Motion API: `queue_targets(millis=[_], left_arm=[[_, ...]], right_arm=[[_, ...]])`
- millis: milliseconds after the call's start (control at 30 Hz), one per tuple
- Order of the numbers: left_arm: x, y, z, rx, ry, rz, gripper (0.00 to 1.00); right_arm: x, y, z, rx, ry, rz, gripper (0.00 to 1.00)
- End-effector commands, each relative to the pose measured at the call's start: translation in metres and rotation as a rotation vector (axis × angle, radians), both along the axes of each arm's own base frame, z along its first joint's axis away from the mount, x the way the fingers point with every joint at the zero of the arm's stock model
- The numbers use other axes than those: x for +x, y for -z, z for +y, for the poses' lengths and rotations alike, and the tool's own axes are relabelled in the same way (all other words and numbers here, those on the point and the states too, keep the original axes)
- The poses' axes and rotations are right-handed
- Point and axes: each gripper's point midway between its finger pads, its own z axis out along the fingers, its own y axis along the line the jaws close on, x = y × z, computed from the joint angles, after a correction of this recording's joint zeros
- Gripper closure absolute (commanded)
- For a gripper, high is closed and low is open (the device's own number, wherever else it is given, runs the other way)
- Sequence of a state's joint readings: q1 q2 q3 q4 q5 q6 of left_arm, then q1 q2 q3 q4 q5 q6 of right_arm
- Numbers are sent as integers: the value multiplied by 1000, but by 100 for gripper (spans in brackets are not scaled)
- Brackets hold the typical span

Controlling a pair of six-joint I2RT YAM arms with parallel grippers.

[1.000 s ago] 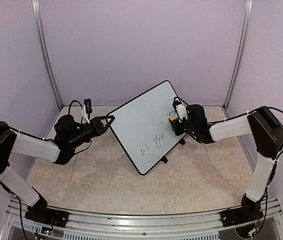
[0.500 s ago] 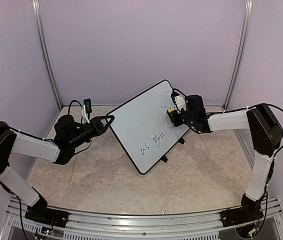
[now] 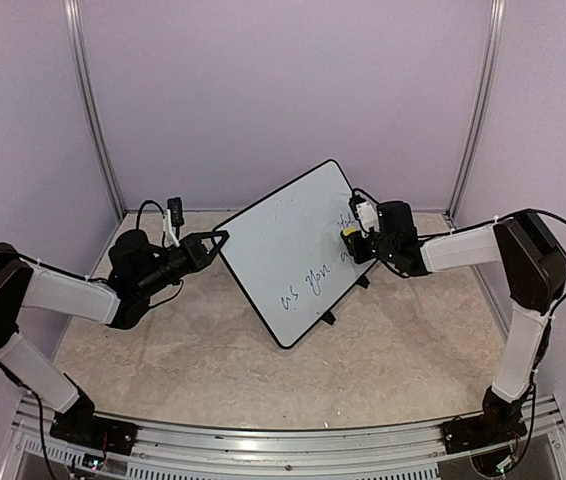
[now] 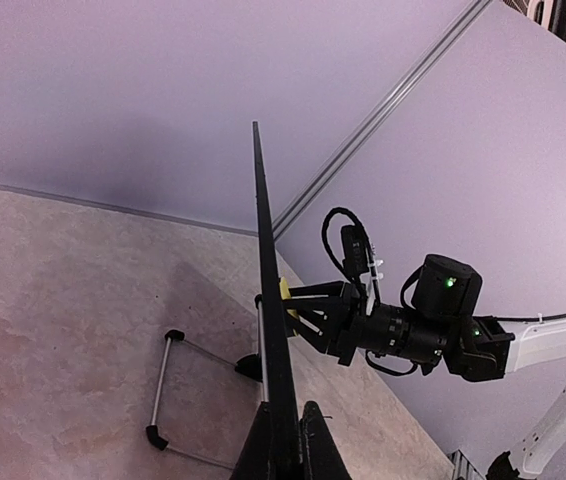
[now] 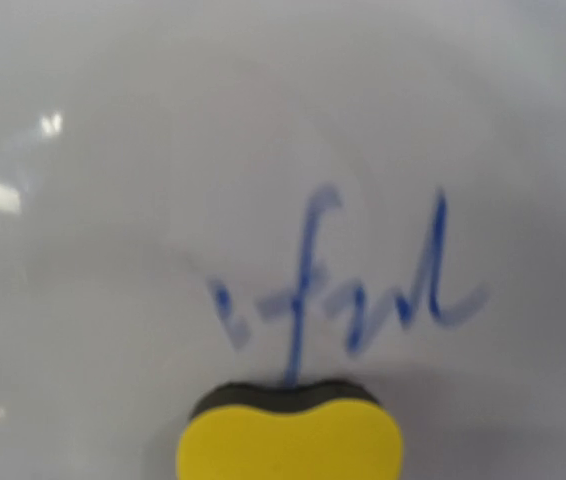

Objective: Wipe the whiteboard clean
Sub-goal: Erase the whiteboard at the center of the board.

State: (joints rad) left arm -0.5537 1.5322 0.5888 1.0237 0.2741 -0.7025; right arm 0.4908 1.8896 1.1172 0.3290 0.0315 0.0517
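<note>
While against whiteboard [image 3: 288, 255], yellow sponge [image 5: 289, 445].

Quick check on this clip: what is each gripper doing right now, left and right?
Left gripper: closed, clamped on the edge of the whiteboard.
Right gripper: closed on the yellow sponge, which is pressed against the whiteboard.

The whiteboard [image 3: 288, 250], white with a narrow black rim and rounded corners, stands tilted on the table, propped by its silver wire stand [image 4: 160, 385]. Blue handwritten marks [image 3: 308, 288] cross its lower half, and those near the right edge are smeared [image 5: 363, 305].
</note>
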Motion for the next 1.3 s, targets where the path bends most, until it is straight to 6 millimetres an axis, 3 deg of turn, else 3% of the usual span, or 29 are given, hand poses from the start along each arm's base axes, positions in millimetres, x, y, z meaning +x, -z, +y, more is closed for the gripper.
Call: queue_targets(millis=[0,133,400,600,800,967,1133,1267], left_arm=[[-39,-38,-27,-40,189,-156,100],[-38,-37,-27,-40,189,-153,100],[-38,-37,-27,-37,188,-153,100],[-38,-37,-27,-38,188,-155,100],[-38,-38,-26,-37,184,-156,100],[-38,-38,-27,-38,187,-155,100],[-39,-39,-27,-40,187,-158,100],[-39,-38,-27,-41,190,-155,100]], right_arm=[[-17,31,-11,-21,-7,90,100],[-12,26,-9,-23,-12,77,100],[2,-3,20,33,-105,43,100],[6,-8,31,18,-119,25,100],[3,11,16,-17,-51,54,100],[-11,35,-1,-19,-23,108,100],[-24,42,-9,-12,-14,118,100],[-21,41,-6,-18,-26,115,100]])
